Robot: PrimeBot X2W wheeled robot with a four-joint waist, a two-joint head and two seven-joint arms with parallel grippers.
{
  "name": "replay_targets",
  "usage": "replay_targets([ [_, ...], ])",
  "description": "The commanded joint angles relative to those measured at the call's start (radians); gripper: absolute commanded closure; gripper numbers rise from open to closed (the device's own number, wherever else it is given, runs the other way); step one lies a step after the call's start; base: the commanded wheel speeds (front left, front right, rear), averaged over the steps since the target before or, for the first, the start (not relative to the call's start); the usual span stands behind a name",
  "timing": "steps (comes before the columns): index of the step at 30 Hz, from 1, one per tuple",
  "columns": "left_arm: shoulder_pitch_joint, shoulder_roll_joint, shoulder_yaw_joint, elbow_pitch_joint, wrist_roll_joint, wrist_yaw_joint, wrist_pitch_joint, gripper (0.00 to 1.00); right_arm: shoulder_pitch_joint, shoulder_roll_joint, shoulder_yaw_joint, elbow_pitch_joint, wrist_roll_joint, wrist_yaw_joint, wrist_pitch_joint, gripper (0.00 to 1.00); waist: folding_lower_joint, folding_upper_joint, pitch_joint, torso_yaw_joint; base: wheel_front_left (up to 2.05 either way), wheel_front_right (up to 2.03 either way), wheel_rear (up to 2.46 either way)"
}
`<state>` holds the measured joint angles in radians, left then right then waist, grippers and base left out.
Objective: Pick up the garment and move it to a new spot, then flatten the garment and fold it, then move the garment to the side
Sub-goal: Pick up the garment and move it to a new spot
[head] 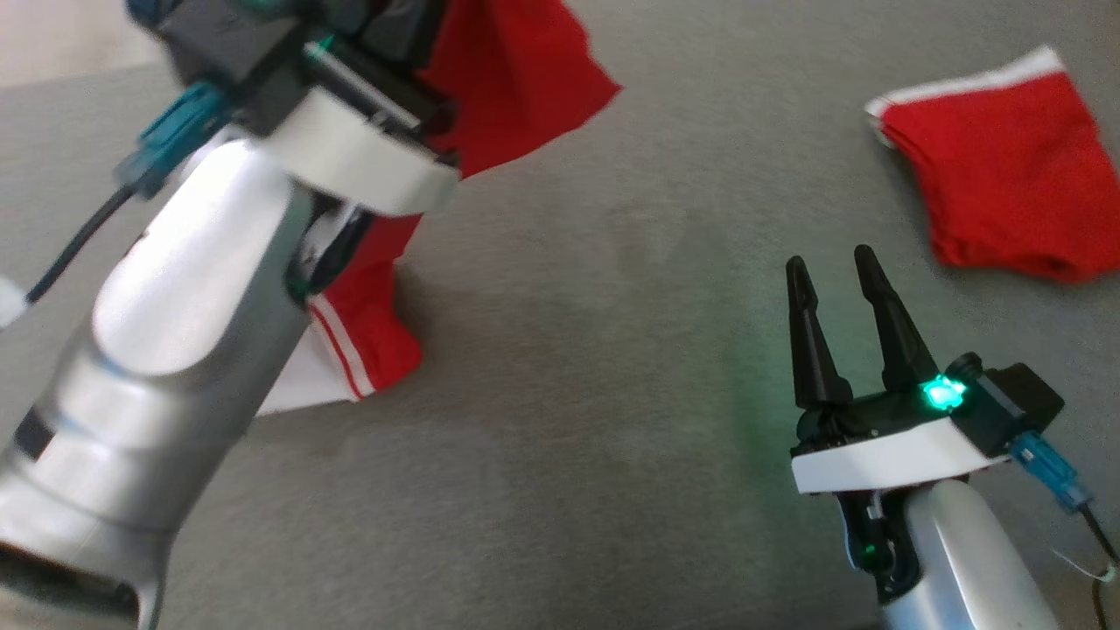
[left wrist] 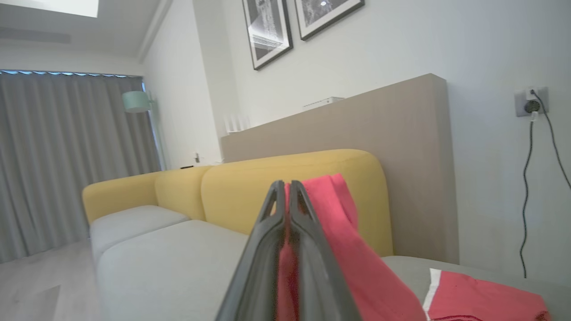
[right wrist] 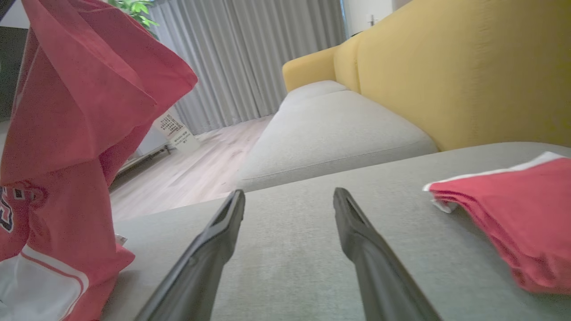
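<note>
**A:** Where is the garment [head: 516, 79]?

**B:** On the left, hanging from the left gripper [left wrist: 284, 185]. Its two dark fingers are pressed together, with red cloth pinched between them and spilling off to their right.

**A:** Which way does it run?

**B:** Its long axis is close to upright, with the top end at the gripper and the bottom end down on the grey seat cushion [head: 595, 367]. In the head view a loose flap at the top points right. The white-striped lower edge is bunched on the cushion beside the left forearm [head: 175, 350].

**A:** Does the right wrist view add anything?

**B:** Yes. There the whole drape shows on the left. A white panel and stripe at the bottom touch the cushion, and there is dark lettering partway up, too cut off to read. In the head view the arm covers most of that.

**A:** And the right gripper [head: 829, 258]?

**B:** Its fingers are spread wide with nothing between them. It is over bare cushion at the near right, well apart from the garment.

**A:** What's the other red thing?

**B:** A folded red piece [head: 1006, 175] with a white edge, lying flat at the far right. The left wrist view catches it too, near the yellow backrest [left wrist: 250, 187]. That view also shows a wall with framed pictures [left wrist: 267, 31] and a socket [left wrist: 531, 101].
</note>
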<state>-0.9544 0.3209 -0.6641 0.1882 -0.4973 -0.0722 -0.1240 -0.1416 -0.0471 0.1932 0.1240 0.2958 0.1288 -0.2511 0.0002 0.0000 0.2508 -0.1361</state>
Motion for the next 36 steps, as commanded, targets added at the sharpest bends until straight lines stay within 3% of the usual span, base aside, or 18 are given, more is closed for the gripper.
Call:
replay_targets([
  [1, -0.073, 0.010, 0.025, -0.013, 0.011, -0.010, 0.007, 1.00, -0.031, -0.003, 0.027, -0.038, 0.011, 0.002, -0.011, 0.00, -0.0002, 0.0000, 0.045, -0.078, 0.00, 0.00, 0.00],
  [6, -0.151, -0.061, -0.032, 0.097, 0.014, -0.033, 0.002, 1.00, -0.043, -0.003, 0.042, -0.053, 0.022, 0.002, -0.011, 0.00, -0.0002, 0.0000, 0.067, -0.133, 0.00, 0.00, 0.00],
  [7, -0.165, -0.072, -0.047, 0.128, 0.021, -0.036, 0.000, 0.36, -0.044, -0.003, 0.044, -0.056, 0.023, 0.002, -0.011, 0.00, -0.0002, 0.0000, 0.070, -0.139, 0.00, 0.00, 0.00],
  [8, -0.180, -0.080, -0.062, 0.162, 0.033, -0.039, -0.007, 0.00, -0.046, -0.003, 0.044, -0.058, 0.023, 0.002, -0.011, 0.00, -0.0002, 0.0000, 0.074, -0.142, 0.00, 0.00, 0.00],
  [14, -0.217, -0.093, -0.057, 0.341, 0.040, -0.040, -0.078, 0.00, -0.049, -0.003, 0.030, -0.071, 0.023, 0.002, -0.011, 0.00, -0.0002, 0.0000, 0.083, -0.124, 0.00, 0.00, 0.00],
  [20, -0.182, -0.039, 0.021, 0.377, 0.004, -0.028, -0.127, 0.00, -0.034, -0.003, 0.003, -0.065, -0.004, 0.002, -0.011, 0.00, -0.0002, 0.0000, 0.053, -0.030, 0.00, 0.00, 0.00],
  [28, 0.139, 0.086, 0.227, 0.166, -0.044, 0.048, -0.137, 0.00, 0.009, -0.003, -0.034, -0.049, -0.052, 0.002, -0.011, 0.00, -0.0002, 0.0000, -0.028, 0.107, 0.00, 0.00, 0.00],
  [32, 0.352, 0.087, 0.283, 0.050, -0.041, 0.082, -0.138, 0.00, 0.031, -0.003, -0.050, -0.043, -0.072, 0.002, -0.011, 0.00, -0.0002, 0.0000, -0.060, 0.157, 0.00, 0.00, 0.00],
  [36, 0.539, 0.043, 0.319, -0.025, -0.041, 0.108, -0.138, 0.00, 0.046, -0.003, -0.055, -0.037, -0.080, 0.002, -0.011, 0.00, -0.0002, 0.0000, -0.085, 0.182, 0.00, 0.00, 0.00],
])
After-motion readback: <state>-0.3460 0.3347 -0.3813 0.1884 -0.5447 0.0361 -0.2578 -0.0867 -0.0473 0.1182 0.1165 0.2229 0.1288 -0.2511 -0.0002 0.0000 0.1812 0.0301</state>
